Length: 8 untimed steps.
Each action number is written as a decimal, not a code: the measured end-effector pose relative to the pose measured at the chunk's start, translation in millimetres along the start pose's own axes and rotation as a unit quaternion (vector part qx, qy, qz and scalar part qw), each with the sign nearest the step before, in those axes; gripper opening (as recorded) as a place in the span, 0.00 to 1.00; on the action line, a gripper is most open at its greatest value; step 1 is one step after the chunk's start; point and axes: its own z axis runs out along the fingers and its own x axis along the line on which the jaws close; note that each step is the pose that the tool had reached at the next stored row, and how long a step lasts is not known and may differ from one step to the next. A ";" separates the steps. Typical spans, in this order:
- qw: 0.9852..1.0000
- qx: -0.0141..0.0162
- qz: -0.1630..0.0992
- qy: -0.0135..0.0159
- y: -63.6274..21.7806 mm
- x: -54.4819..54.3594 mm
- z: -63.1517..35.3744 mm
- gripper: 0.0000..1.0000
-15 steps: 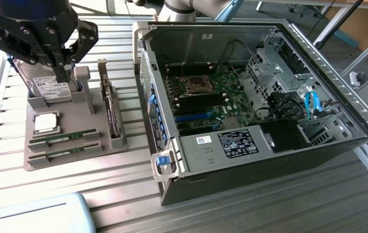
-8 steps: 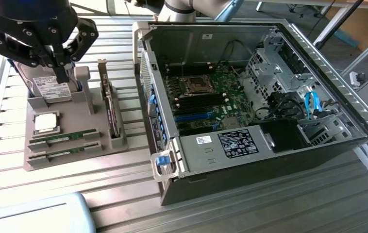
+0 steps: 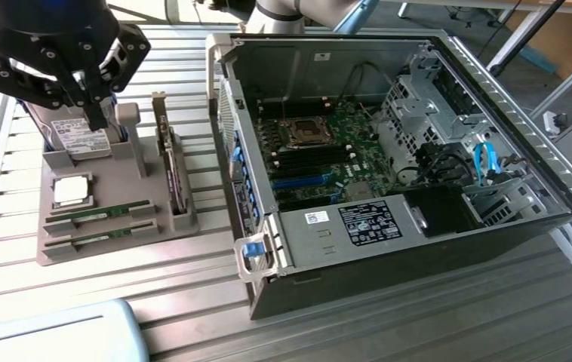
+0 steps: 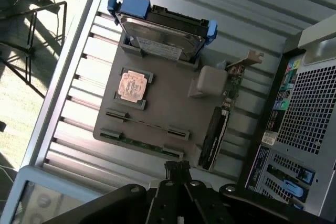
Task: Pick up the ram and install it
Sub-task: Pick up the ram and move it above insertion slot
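the black metal claw [image 3: 93,118] [image 4: 177,168] is clenched, its slim fingers pressed together with nothing between them, and it hangs in the air over the flat grey moulded plastic holder [image 3: 130,188] [image 4: 168,103], above the end of that holder where the silver boxy hard drive with a white label and blue side rails [image 3: 77,136] [image 4: 163,35] sits, touching nothing. the ram [image 3: 110,213] [image 4: 147,124], a thin narrow green circuit-board stick with small dark chips, stands on its edge in a slot at the holder's end farthest from the hard drive, and a second like stick [image 3: 110,235] [image 4: 142,144] stands in the outermost slot just beside it. a square, flat metal-topped processor chip [image 3: 72,191] [image 4: 131,86] lies in a recess at the holder's middle. a long dark expansion card with a metal bracket [image 3: 170,177] [image 4: 214,135] stands upright along the holder's side. the open, boxy sheet-metal computer case [image 3: 397,151] [image 4: 307,114] lies beside the holder on the ribbed, slatted aluminium bench [image 3: 195,290] [image 4: 73,114].
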 end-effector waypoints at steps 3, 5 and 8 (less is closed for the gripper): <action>1.000 -0.001 -0.029 0.001 0.0 0.0 0.5 0.11; 0.999 -0.001 -0.051 0.002 0.0 0.0 1.0 0.11; 0.997 -0.002 -0.083 0.004 -0.1 0.1 2.1 0.11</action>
